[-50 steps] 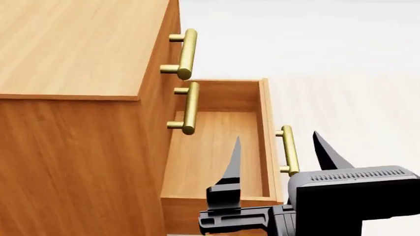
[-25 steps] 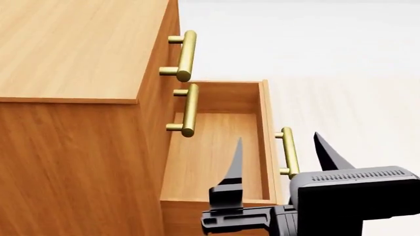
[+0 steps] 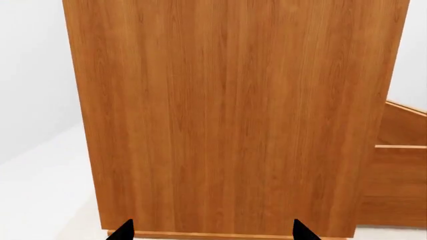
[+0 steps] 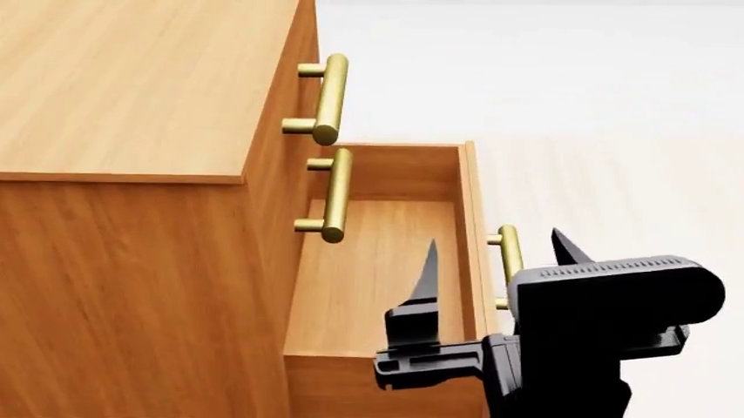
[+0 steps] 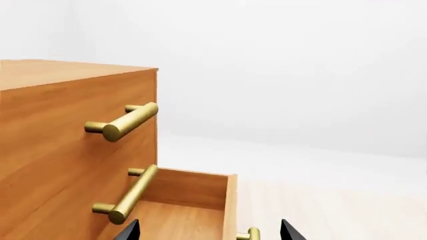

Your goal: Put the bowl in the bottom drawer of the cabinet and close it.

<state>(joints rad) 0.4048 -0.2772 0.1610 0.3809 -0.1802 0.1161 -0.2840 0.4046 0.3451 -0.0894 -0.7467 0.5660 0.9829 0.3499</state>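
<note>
Orange-brown wood fills most of the head view: the cabinet (image 4: 128, 87) takes up the whole left side, and the left wrist camera just stares at its plain side panel (image 3: 233, 115). The left gripper (image 3: 210, 231) only shows as two dark fingertips at the edge of that picture, set well apart with nothing between them, so it looks spread and empty.

Moving right, the two upper drawers are shut, with their brass handles (image 4: 326, 97) sticking out. Below them the bottom drawer (image 4: 378, 261) is pulled well out, and as far as I can see its floor is bare wood, though the gripper covers the near part.

Further right is the right gripper (image 4: 494, 261). Compared with a second ago it has gone down and tipped, so its dark body now covers more of the drawer's near corner and the lower end of the drawer handle (image 4: 508, 248). Its jaws are spread wide on either side of the drawer's front panel and the handle, not pinching anything.

Here's the thing though: the bowl isn't in any of the three views, not in the drawer and not in either gripper. So my read is that the drawer is open and ready, the arm is lowering toward the handle, and fetching the bowl is the next job. Nothing's placed yet.
</note>
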